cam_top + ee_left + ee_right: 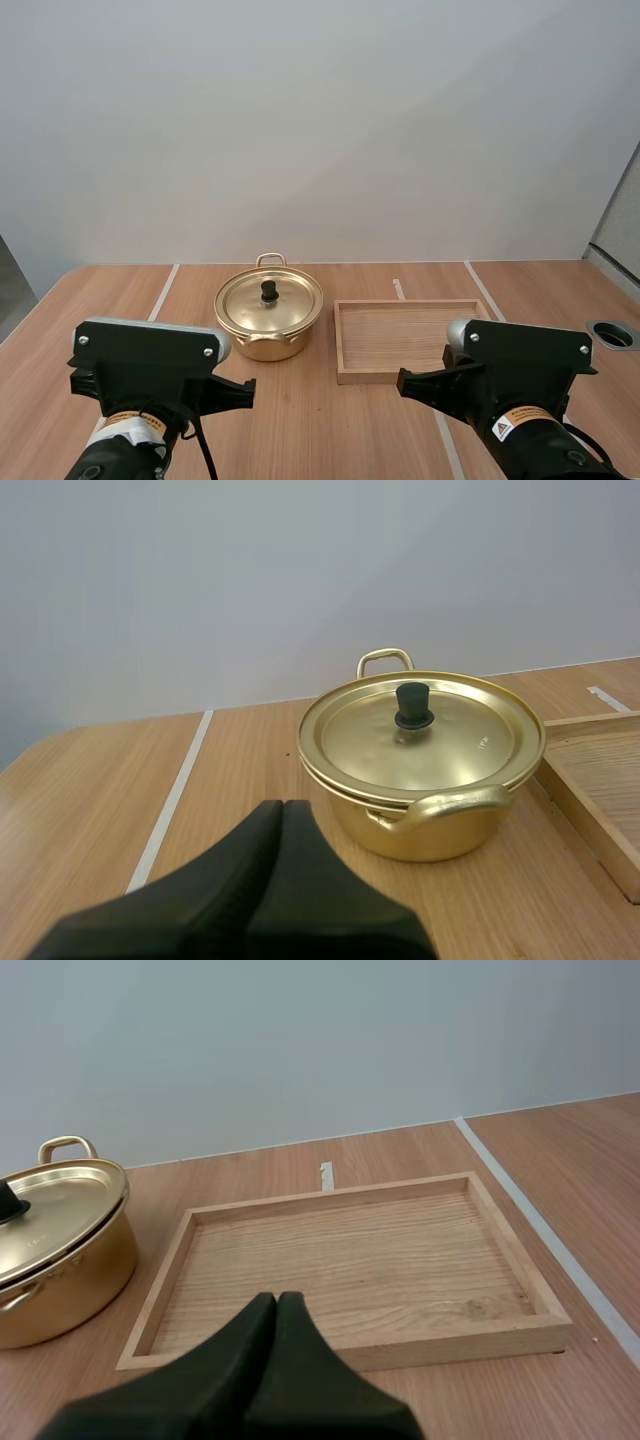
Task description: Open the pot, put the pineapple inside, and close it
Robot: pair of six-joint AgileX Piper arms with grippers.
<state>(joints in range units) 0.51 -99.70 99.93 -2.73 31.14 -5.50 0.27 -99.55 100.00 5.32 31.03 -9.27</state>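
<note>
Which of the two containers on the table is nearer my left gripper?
The gold pot, lid on, lies straight ahead of the shut left gripper. The wooden tray sits beside it, before the right gripper.

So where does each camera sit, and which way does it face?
High view: behind and above the bases, looking forward and down over the table; left arm and right arm show.
Left wrist view: on left arm, facing the pot; shut left claw shows.
Right wrist view: on right arm, facing the wooden tray; shut right claw shows.
Shared: all see the pot.
</note>
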